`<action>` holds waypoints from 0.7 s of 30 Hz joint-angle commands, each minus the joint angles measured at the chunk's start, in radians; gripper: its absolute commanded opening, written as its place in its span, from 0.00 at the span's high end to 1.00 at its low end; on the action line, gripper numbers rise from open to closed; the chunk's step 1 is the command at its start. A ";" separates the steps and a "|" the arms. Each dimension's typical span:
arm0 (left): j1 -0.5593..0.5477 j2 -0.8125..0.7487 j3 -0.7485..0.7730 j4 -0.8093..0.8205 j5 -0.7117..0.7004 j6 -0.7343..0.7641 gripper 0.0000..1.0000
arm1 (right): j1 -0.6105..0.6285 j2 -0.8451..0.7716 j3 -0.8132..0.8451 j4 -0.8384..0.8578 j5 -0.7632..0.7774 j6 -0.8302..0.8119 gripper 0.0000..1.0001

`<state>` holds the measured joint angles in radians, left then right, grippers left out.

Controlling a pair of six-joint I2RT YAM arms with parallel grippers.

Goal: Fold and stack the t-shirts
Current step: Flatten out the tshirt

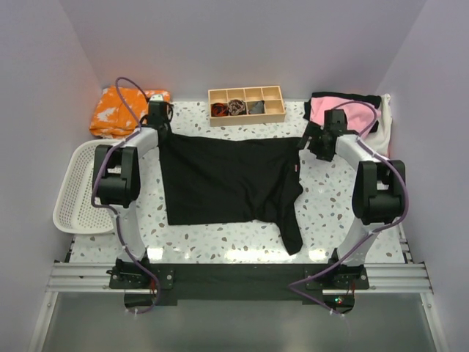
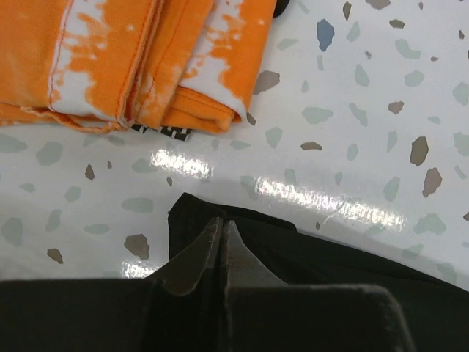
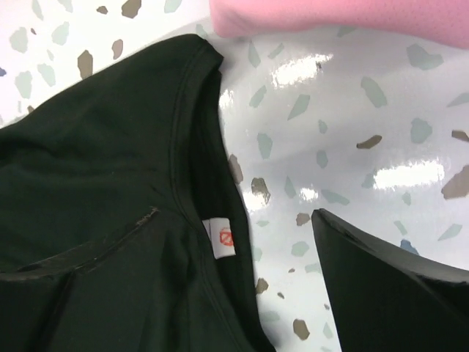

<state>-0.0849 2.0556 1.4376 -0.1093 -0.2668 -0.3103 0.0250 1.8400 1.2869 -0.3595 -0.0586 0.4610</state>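
Observation:
A large black t-shirt (image 1: 227,180) lies spread flat in the middle of the table, one sleeve hanging toward the front edge. My left gripper (image 1: 160,123) is at its far left corner; in the left wrist view the gripper (image 2: 221,224) is shut on the corner of the black cloth (image 2: 315,257). My right gripper (image 1: 311,144) is at the shirt's far right edge. In the right wrist view the gripper (image 3: 235,214) is open, straddling the shirt's edge (image 3: 110,147) with its small white label (image 3: 222,239). A pile of pink, black and white t-shirts (image 1: 353,114) lies at the back right.
An orange cloth with white pattern (image 1: 117,110) lies at the back left, just beyond the left gripper (image 2: 132,59). A wooden compartment tray (image 1: 246,105) stands at the back centre. A white basket (image 1: 79,187) sits at the left edge. The pink shirt (image 3: 337,15) is just beyond the right gripper.

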 commanded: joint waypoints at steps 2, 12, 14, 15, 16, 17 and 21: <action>0.010 -0.012 0.102 0.048 -0.008 0.050 0.78 | -0.002 -0.162 -0.017 -0.093 -0.024 -0.041 0.13; -0.068 -0.326 -0.101 -0.041 0.136 -0.067 0.24 | 0.016 -0.289 -0.172 -0.277 -0.194 -0.108 0.15; -0.117 -0.389 -0.164 -0.072 0.089 -0.091 0.24 | 0.033 -0.309 -0.192 -0.329 -0.199 -0.116 0.16; -0.169 -0.452 -0.236 -0.087 0.066 -0.110 0.24 | 0.052 -0.347 -0.219 -0.343 -0.195 -0.116 0.16; -0.189 -0.483 -0.279 -0.099 0.060 -0.127 0.24 | 0.061 -0.367 -0.237 -0.357 -0.198 -0.117 0.16; -0.208 -0.514 -0.325 -0.105 0.069 -0.171 0.24 | 0.069 -0.393 -0.253 -0.395 -0.195 -0.116 0.16; -0.289 -0.713 -0.616 -0.131 0.063 -0.291 0.25 | 0.157 -0.518 -0.345 -0.478 -0.185 -0.093 0.16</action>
<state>-0.3317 1.4666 1.0393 -0.1650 -0.1852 -0.4545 0.1093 1.4570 0.9874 -0.7097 -0.2092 0.3687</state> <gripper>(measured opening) 0.755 0.843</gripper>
